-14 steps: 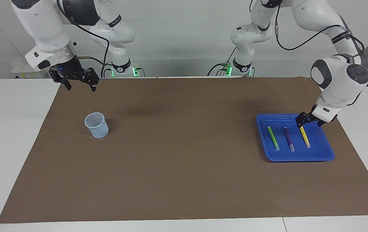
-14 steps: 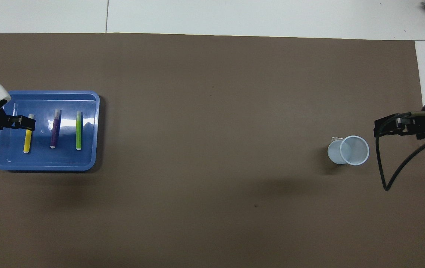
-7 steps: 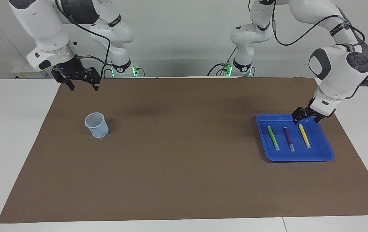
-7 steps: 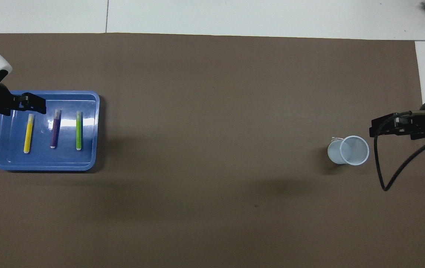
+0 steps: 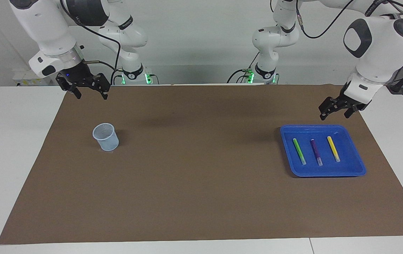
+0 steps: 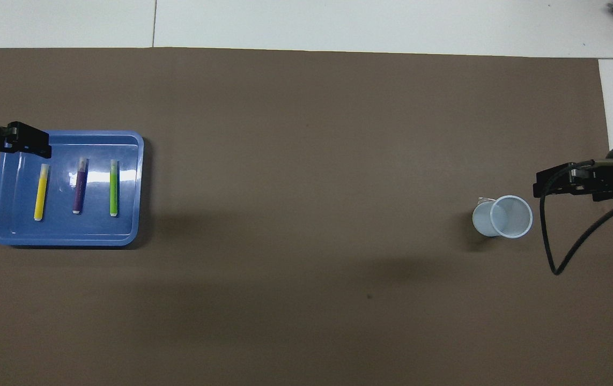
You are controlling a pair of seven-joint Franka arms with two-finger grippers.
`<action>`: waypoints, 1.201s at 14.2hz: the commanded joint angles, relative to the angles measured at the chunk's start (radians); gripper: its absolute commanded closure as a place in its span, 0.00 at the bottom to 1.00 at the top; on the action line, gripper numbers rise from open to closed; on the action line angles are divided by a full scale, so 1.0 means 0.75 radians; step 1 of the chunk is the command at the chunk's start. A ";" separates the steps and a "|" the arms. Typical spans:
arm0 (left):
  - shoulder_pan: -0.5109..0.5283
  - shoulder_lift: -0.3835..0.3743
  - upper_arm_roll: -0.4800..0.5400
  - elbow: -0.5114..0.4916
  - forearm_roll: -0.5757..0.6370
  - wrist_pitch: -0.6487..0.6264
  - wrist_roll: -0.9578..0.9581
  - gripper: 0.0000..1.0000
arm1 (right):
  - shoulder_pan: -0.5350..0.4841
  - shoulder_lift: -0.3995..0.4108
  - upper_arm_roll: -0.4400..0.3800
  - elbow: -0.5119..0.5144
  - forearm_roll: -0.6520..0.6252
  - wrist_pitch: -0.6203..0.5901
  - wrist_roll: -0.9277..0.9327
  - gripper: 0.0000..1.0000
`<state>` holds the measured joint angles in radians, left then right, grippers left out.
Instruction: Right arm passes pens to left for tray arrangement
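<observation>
Right gripper (image 5: 87,92): broad, black, with a small blue light; hangs in the air over the brown table mat (image 5: 194,169), at the right arm's end; fingers spread wide, holding nothing; this arm waits. Left gripper (image 5: 335,112): narrower, black, unlit; raised clear over the tray; fingers parted, holding nothing. Small pale-blue mesh cup (image 5: 105,137): upright on the mat, slightly nearer the robots than the right gripper. Shallow bright-blue plastic tray (image 5: 356,169), nearly square with a raised rim: on the mat at the left arm's end; it holds three slim marker pens lying side by side, apart from one another, pale ends pointing away from the robots; yellow pen (image 5: 333,148) toward the left arm's end; purple pen (image 5: 316,152) between; green pen (image 5: 299,151) toward the table's middle.
</observation>
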<state>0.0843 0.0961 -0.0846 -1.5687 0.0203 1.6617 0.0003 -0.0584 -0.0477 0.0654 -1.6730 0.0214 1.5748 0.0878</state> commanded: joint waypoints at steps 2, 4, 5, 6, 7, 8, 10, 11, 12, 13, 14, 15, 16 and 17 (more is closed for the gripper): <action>-0.032 -0.114 0.013 -0.011 -0.013 -0.127 -0.011 0.00 | -0.012 -0.024 0.005 -0.015 0.031 0.007 -0.023 0.00; -0.063 -0.157 0.025 -0.009 -0.013 -0.182 -0.011 0.00 | -0.014 -0.024 0.003 -0.015 0.031 0.007 -0.023 0.00; -0.065 -0.171 0.027 -0.009 -0.013 -0.205 -0.011 0.00 | -0.014 -0.022 0.003 -0.015 0.031 0.007 -0.023 0.00; -0.071 -0.191 0.031 -0.009 -0.013 -0.223 -0.011 0.00 | -0.014 -0.024 0.003 -0.015 0.031 0.007 -0.023 0.00; -0.084 -0.210 0.039 -0.009 -0.013 -0.242 -0.011 0.00 | -0.012 -0.024 0.003 -0.015 0.031 0.007 -0.023 0.00; -0.088 -0.218 0.055 -0.009 -0.013 -0.260 -0.011 0.00 | -0.012 -0.024 0.003 -0.015 0.031 0.007 -0.023 0.00; -0.063 -0.210 0.053 -0.005 -0.013 -0.289 -0.009 0.00 | -0.014 -0.024 0.003 -0.015 0.029 0.007 -0.023 0.00; -0.053 -0.212 0.047 -0.005 -0.013 -0.293 -0.009 0.00 | -0.014 -0.024 0.003 -0.015 0.031 0.007 -0.023 0.00; -0.045 -0.214 0.041 -0.005 -0.011 -0.289 -0.009 0.00 | -0.014 -0.022 0.003 -0.015 0.031 0.007 -0.023 0.00; -0.043 -0.218 0.039 -0.009 -0.011 -0.281 -0.009 0.00 | -0.014 -0.024 0.003 -0.015 0.031 0.007 -0.023 0.00; -0.043 -0.230 0.039 -0.017 -0.011 -0.269 -0.007 0.00 | -0.012 -0.022 0.003 -0.015 0.031 0.007 -0.023 0.00; -0.043 -0.236 0.037 -0.023 -0.011 -0.256 -0.007 0.00 | -0.014 -0.024 0.003 -0.015 0.031 0.007 -0.023 0.00; -0.041 -0.249 0.033 -0.050 -0.011 -0.226 -0.009 0.00 | -0.012 -0.024 0.003 -0.015 0.031 0.007 -0.023 0.00; -0.031 -0.265 0.031 -0.086 -0.011 -0.189 -0.009 0.00 | -0.014 -0.024 0.003 -0.015 0.031 0.007 -0.023 0.00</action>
<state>0.0467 -0.0592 -0.0548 -1.5712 0.0186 1.4694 -0.0002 -0.0583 -0.0487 0.0657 -1.6730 0.0222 1.5748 0.0878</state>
